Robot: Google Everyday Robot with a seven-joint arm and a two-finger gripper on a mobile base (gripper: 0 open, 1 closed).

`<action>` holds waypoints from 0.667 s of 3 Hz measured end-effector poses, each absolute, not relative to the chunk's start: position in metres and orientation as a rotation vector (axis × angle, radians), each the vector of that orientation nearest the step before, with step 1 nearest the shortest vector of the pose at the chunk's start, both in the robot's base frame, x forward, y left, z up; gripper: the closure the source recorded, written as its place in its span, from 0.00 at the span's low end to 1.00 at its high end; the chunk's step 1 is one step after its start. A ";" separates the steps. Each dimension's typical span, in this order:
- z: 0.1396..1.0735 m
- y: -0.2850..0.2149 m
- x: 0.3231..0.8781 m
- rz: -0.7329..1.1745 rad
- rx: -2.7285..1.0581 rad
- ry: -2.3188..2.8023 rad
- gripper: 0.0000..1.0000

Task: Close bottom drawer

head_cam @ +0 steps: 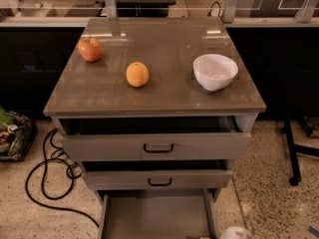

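Observation:
The bottom drawer (155,215) of the grey cabinet stands pulled out, and its plain grey tray interior shows at the bottom middle. Its front and handle are cut off by the lower frame edge. Only a white rounded part of my gripper (235,232) shows, at the bottom edge just right of the drawer's right side wall. The middle drawer (159,179) and top drawer (155,146) above it each have a black loop handle and stand slightly out.
On the cabinet top (164,39) lie a red apple (90,49), an orange (137,74) and a white bowl (215,71). Black cables (45,183) and a bag (12,133) lie on the floor at left. A black stand leg (294,156) is at right.

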State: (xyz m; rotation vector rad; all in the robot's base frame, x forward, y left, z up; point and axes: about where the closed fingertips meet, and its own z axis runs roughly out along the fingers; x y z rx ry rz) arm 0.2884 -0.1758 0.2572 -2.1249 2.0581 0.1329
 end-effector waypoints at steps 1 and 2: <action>0.256 -0.175 0.288 0.136 -2.125 2.058 0.40; 0.256 -0.175 0.287 0.138 -2.126 2.058 0.64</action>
